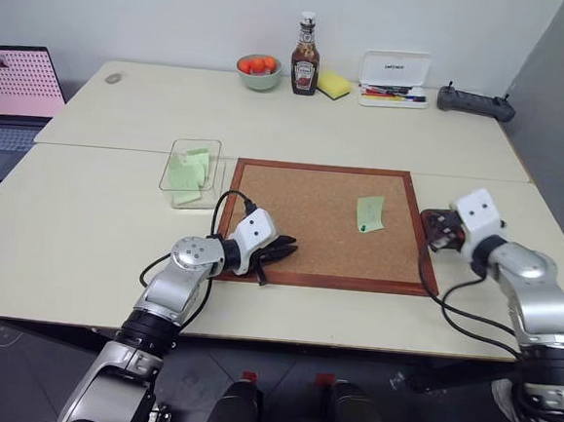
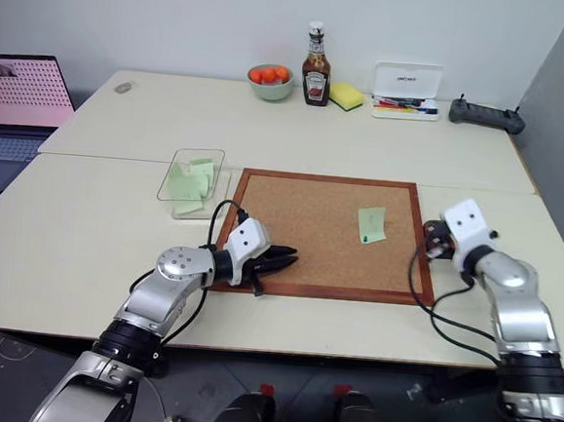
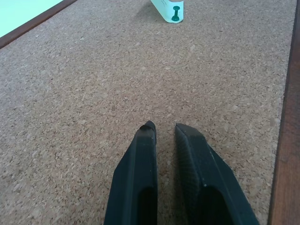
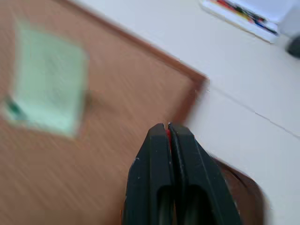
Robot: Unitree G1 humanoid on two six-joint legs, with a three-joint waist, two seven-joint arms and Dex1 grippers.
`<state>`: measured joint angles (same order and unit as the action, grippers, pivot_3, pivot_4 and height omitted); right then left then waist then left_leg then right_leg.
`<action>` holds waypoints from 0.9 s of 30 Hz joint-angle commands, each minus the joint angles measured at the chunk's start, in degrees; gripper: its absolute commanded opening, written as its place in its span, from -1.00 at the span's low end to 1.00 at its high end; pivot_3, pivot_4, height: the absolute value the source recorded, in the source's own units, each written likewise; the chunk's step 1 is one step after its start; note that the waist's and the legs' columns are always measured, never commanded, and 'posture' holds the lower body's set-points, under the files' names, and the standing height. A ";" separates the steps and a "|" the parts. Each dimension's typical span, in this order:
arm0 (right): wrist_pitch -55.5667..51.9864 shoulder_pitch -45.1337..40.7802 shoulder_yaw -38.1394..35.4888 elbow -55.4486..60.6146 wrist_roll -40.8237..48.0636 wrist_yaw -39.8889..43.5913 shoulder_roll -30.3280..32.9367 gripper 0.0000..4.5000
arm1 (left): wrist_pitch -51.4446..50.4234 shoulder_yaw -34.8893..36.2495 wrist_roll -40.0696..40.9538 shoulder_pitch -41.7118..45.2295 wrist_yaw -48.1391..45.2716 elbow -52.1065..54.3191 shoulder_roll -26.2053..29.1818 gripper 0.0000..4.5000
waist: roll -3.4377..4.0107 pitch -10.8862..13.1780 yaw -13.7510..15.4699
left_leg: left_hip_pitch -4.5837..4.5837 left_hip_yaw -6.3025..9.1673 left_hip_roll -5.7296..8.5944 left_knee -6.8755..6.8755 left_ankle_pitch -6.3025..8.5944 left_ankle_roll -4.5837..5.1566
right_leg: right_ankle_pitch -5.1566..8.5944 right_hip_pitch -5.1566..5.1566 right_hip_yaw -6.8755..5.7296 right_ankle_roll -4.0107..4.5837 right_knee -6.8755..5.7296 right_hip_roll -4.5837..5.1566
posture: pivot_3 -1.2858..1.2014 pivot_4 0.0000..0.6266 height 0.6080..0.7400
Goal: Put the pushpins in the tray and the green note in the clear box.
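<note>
The left gripper (image 1: 284, 249) rests low over the near left corner of the cork board (image 1: 325, 224). Its two black fingers (image 3: 140, 168) sit close together with a thin gap, and nothing is between them.

The right gripper (image 4: 168, 127) is at about 3 o'clock from the board, over its right edge. Its fingers are pressed tight together. A tiny bit of red shows in the crack between the tips, so it looks like it is pinching the red pushpin (image 4: 167, 133). The pin is too small and too hidden to see well.

The tray (image 1: 439, 228) is dark and sits just beside the board's right edge. The right gripper covers most of it, so what is inside is hard to make out.

The green note (image 1: 370, 214) lies on the board, toward the right side. A dark green pushpin (image 3: 176, 12) sticks in its near corner.

The clear box (image 1: 191, 173) sits on the table (image 1: 85, 225) at about 9 o'clock from the board, close to its far left corner. Pale green slips lie inside it.

Far back at 12 o'clock stand a bowl of orange fruit (image 1: 259, 71), a sauce bottle (image 1: 305, 56), a yellow sponge (image 1: 334, 84) and a white pen case (image 1: 395, 76). A laptop (image 1: 13, 92) is cut off at the far left.
</note>
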<state>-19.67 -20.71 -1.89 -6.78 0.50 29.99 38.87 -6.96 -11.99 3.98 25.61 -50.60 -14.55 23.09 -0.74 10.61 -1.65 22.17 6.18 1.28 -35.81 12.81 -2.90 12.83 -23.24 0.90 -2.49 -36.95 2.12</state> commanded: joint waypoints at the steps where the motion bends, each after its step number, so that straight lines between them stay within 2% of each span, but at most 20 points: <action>1: 3.85 0.56 1.46 -1.30 -4.21 -1.09 1.76 -0.99 | -0.56 -2.06 -1.83 -0.89 -0.20 -1.35 0.02 -0.68 | 0.01 0.00 -0.18 | -0.01 0.00 0.00 0.00 0.00 0.00 | 0.00 0.00 0.01 0.00 -0.01 0.00 | 0.03 -0.52 1.00; 4: 4.41 0.66 1.93 -2.79 -5.45 -1.19 1.72 -0.99 | -0.47 -2.09 -1.84 -0.56 -0.20 -1.68 -0.13 -0.68 | 0.01 0.00 -0.20 | -0.08 -0.08 -0.02 -0.05 0.00 0.01 | 0.01 0.02 0.07 0.01 -0.05 0.00 | 0.03 -0.52 1.00; 17: 4.72 -1.36 -0.27 -3.39 -5.05 -2.57 1.46 0.14 | -0.66 -1.71 -1.78 -0.74 -0.07 -1.48 0.09 -0.68 | 0.00 0.00 -0.06 | -0.07 -0.05 -0.01 -0.06 0.00 0.01 | -0.01 0.06 0.06 -0.02 -0.01 0.00 | 0.03 -0.52 1.00; 22: -1.17 -3.40 -2.45 0.51 -0.57 1.58 2.36 0.17 | -0.57 -1.74 -1.76 -0.82 -0.05 -1.57 -0.02 -0.68 | 0.00 0.00 -0.05 | -0.06 -0.05 0.00 -0.06 0.00 0.01 | -0.01 0.06 0.06 -0.02 -0.01 0.00 | 0.03 -0.52 1.00; 27: -4.26 -4.88 -3.49 1.25 0.79 1.82 1.73 0.17 | -0.29 -1.77 -1.89 -0.29 -0.08 -2.18 -0.11 -0.68 | -0.01 0.00 -0.05 | -0.06 -0.02 -0.01 -0.06 0.00 0.00 | -0.01 0.06 0.03 -0.02 -0.01 0.00 | 0.03 -0.52 1.00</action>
<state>-22.97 -24.44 -3.42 -7.53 -0.19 31.36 40.36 -6.75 -12.05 3.79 26.01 -50.59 -15.17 22.92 -0.75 10.61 -1.70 22.12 6.16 1.27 -35.86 12.80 -2.89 12.82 -23.18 0.93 -2.51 -36.95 2.12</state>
